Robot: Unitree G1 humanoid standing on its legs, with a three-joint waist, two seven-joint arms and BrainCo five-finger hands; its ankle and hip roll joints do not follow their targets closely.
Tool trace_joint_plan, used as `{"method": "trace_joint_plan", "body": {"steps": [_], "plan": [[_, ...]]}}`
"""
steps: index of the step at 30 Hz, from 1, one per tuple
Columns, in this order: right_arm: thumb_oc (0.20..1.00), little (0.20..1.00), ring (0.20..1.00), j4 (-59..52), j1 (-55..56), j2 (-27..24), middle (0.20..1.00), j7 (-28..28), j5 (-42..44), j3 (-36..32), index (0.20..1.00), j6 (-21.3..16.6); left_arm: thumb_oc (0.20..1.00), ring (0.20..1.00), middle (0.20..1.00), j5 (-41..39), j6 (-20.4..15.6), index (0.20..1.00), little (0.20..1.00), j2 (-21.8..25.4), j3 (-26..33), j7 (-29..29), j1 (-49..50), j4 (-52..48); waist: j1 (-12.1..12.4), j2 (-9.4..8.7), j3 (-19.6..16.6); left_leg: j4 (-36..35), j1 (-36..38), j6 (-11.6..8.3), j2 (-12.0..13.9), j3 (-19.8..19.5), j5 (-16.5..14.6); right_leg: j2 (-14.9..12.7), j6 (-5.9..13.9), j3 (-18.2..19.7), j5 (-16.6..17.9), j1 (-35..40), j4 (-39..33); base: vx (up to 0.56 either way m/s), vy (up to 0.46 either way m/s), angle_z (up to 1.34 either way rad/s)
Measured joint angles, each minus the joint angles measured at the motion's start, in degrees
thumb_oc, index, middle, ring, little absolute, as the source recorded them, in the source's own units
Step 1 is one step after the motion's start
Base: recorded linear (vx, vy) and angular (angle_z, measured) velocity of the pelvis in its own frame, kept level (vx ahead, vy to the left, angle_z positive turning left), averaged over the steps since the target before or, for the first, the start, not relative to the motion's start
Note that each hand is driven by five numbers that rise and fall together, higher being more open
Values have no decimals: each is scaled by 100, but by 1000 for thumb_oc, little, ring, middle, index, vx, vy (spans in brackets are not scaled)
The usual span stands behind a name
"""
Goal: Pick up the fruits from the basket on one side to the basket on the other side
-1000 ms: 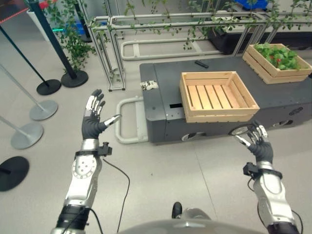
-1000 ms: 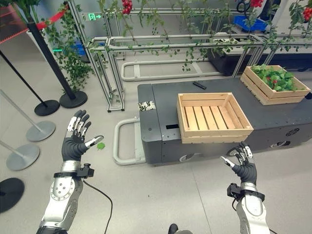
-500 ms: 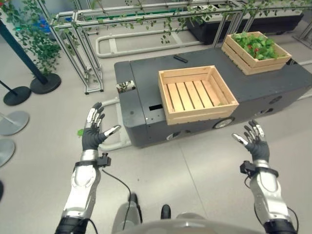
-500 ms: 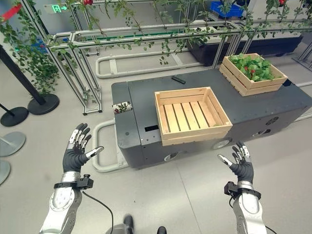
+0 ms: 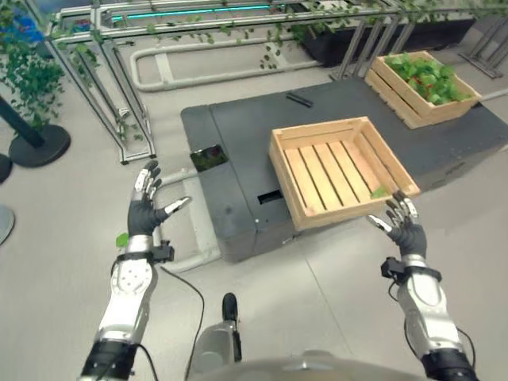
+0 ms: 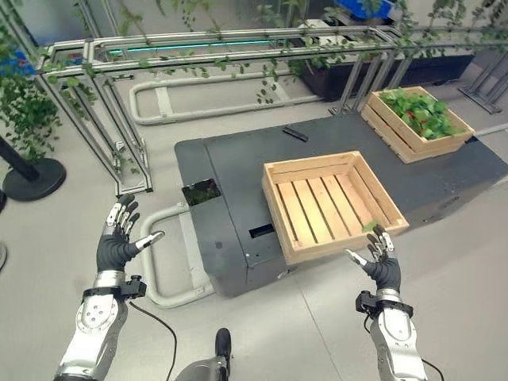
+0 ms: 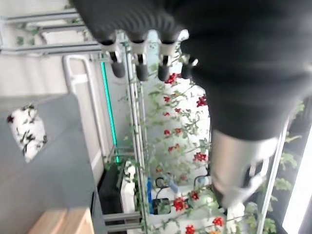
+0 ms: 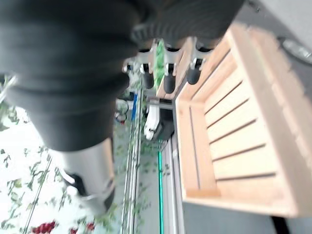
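An empty wooden slatted crate [image 5: 337, 171] sits at the front of a dark grey platform [image 5: 238, 135]. A second wooden crate [image 5: 425, 79], full of green leaves with a few red fruits, stands at the platform's far right. My left hand [image 5: 147, 208] is raised left of the platform, open with fingers spread, holding nothing. My right hand [image 5: 403, 226] is open too, held just in front of the empty crate's near right corner, apart from it. The right wrist view looks along the fingers [image 8: 168, 80] into the empty crate [image 8: 234, 126].
A small black bar-shaped object [image 5: 299, 99] lies on the platform behind the empty crate. A white tube bumper [image 5: 190, 238] juts from the platform's left side. Metal frames with vines [image 5: 119, 87] stand behind, and a stanchion base [image 5: 36, 147] stands at far left. Grey floor lies before the platform.
The whole picture has shifted, so the camera moved closer to the platform. My right hand now sits by the empty crate's near right corner. Both hands stay open.
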Motion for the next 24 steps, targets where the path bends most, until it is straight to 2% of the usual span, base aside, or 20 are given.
{"method": "trace_joint_plan", "body": {"steps": [1,3,4,5,7,8,9,10,11,12,13,14,15,18,20,24], "plan": [[1000,1000,1000,-38,-7,71,1000,6,-11,7,1000,-1,1000,1000,1000,1,0,1000,1000,29,2,-8,30,-11,9,1,-11,-131,212,55,-10,-12,-16,-139,161,-43,-119,-301,636,297,348,9],[1000,1000,1000,-57,-17,108,1000,14,-67,29,1000,6,1000,1000,1000,-1,6,1000,1000,87,14,-16,119,-17,18,14,-17,-175,412,147,-46,-14,-157,-257,189,-247,-132,-554,868,225,229,2],[1000,1000,1000,-60,-47,113,1000,11,-107,28,1000,20,1000,1000,1000,1,18,1000,1000,82,-4,-25,218,-18,1,45,-40,-288,632,148,-27,-4,-168,-274,121,-450,-295,-746,885,142,69,-3],[1000,1000,1000,-60,-25,107,1000,10,-114,27,1000,20,1000,1000,1000,3,17,1000,1000,86,-13,-39,241,-21,-3,114,-52,-340,665,130,-15,-17,-159,-214,106,-462,-324,-836,750,275,61,0],[1000,1000,1000,-49,13,93,1000,5,-129,26,1000,26,1000,1000,1000,0,16,1000,1000,85,-4,-40,227,-24,-22,127,-88,-444,766,91,-39,-107,-173,21,47,-441,-337,-1216,85,207,-9,10],[1000,1000,1000,-34,42,90,1000,1,-129,25,1000,31,1000,1000,1000,0,16,1000,1000,55,-6,-44,212,10,-39,155,-90,-486,798,65,-27,-151,-160,168,-10,-406,-308,-1198,-579,139,-38,27],[1000,1000,1000,-35,98,77,1000,2,-129,24,1000,33,1000,1000,1000,1,17,1000,1000,46,-16,-59,204,55,-45,107,-131,-544,880,56,-90,-176,-153,243,-134,-427,-91,-1229,-1437,198,-51,30],[1000,1000,1000,-35,117,71,1000,0,-129,23,1000,33,1000,1000,1000,0,17,1000,1000,36,-16,-62,204,94,-41,99,-135,-580,936,20,-123,-216,-185,268,-172,-415,27,-1232,-1693,184,-55,51],[1000,1000,1000,-34,191,72,1000,1,-129,25,1000,35,1000,1000,1000,1,26,1000,1000,39,-25,-67,208,141,-62,83,-155,-615,985,-10,-186,-358,-238,309,-188,-265,317,-1141,-2230,163,-75,50],[1000,1000,1000,-33,243,70,1000,2,-129,23,1000,36,1000,1000,1000,1,27,1000,1000,38,-28,-82,211,143,-63,53,-184,-633,1030,-28,-225,-432,-265,283,-204,-236,449,-1111,-2275,205,-129,79],[1000,1000,1000,24,362,74,1000,8,-139,23,1000,36,1000,1000,1000,2,26,1000,1000,41,-43,-92,249,143,-101,-56,-322,-666,1114,-80,-328,-555,-304,220,-299,-177,744,-918,-2493,161,-106,63],[1000,1000,1000,81,377,71,1000,5,-157,21,1000,40,1000,1000,1000,1,26,1000,1000,33,-61,-90,271,147,-126,-86,-376,-653,1133,-128,-340,-600,-342,232,-451,-146,1022,-804,-2643,156,-92,81],[1000,1000,1000,262,350,57,1000,-1,-166,-5,1000,42,1000,1000,1000,-1,30,1000,1000,-52,-88,-93,363,158,-83,-52,-453,-652,1271,-231,-274,-573,-418,274,-809,-319,1270,-544,-2894,88,-49,52],[1000,1000,1000,313,333,-77,1000,-12,-167,-7,1000,47,1000,1000,1000,1,44,1000,1000,-199,-184,-108,519,147,-3,133,-630,-610,1275,-386,-75,-479,-528,525,-962,-328,1404,-223,-3445,104,-72,20],[1000,1000,1000,313,306,-122,1000,-6,-166,-4,1000,61,1000,1000,1000,1,71,1000,1000,-207,-183,-118,513,146,-9,210,-654,-614,1288,-435,60,-389,-559,648,-989,-312,1375,-178,-3446,56,-54,16],[1000,1000,1000,315,267,-133,1000,-8,-166,-4,1000,66,1000,1000,1000,1,126,1000,1000,-217,-186,-146,506,151,-20,221,-658,-676,1378,-531,171,-397,-574,751,-1012,-321,1270,-78,-3447,34,-44,2]]}}
